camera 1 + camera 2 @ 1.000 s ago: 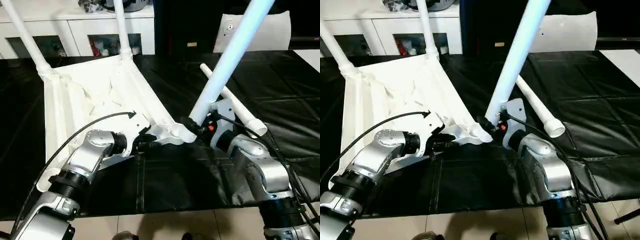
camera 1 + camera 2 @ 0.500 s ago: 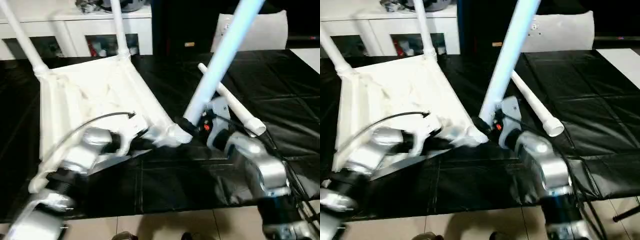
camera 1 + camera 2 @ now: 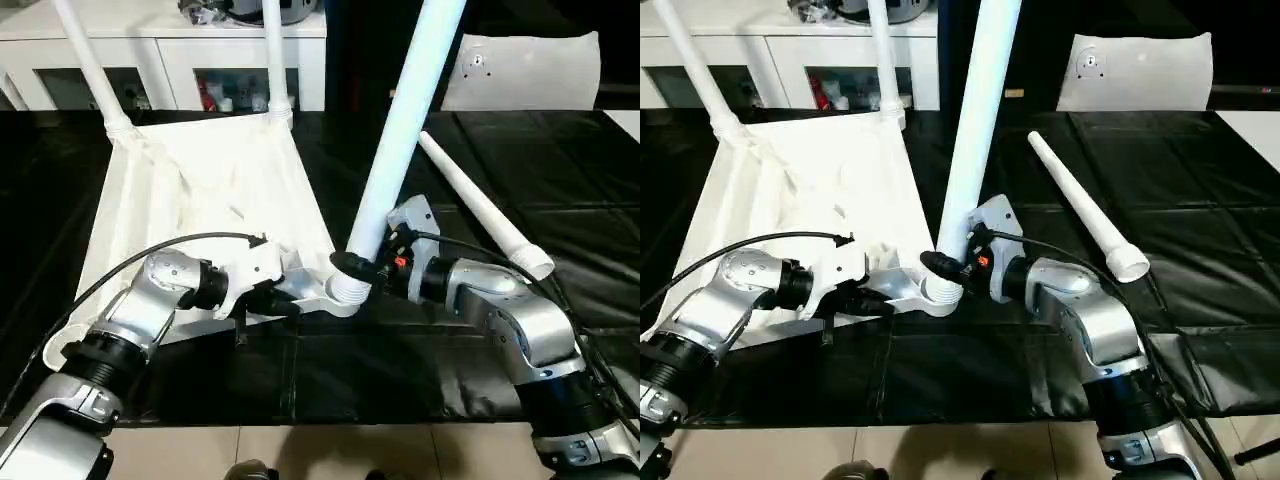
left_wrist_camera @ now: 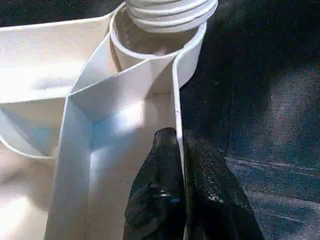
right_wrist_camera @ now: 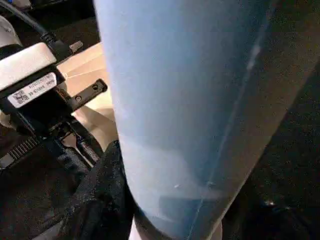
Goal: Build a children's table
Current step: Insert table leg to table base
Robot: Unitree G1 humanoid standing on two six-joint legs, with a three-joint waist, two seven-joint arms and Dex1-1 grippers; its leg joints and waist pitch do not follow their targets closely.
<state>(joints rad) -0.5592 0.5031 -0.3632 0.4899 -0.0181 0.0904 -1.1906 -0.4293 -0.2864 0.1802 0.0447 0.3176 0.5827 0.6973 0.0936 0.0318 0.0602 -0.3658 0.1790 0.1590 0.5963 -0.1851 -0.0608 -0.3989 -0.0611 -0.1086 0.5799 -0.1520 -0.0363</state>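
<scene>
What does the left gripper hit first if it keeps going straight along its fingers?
Likely the corner socket of the table top. The left gripper is shut on the rim wall that leads straight to it, where the right gripper holds the leg's threaded end.

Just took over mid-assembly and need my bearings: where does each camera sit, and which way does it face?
Left and right eye: head cameras, facing forward and down at the table top; both silver forearms show.
Left wrist: along the left gripper, shut on the top's rim by the corner socket.
Right wrist: along the right gripper, closed on the leg.
Only the left wrist view shows the socket corner.
</scene>
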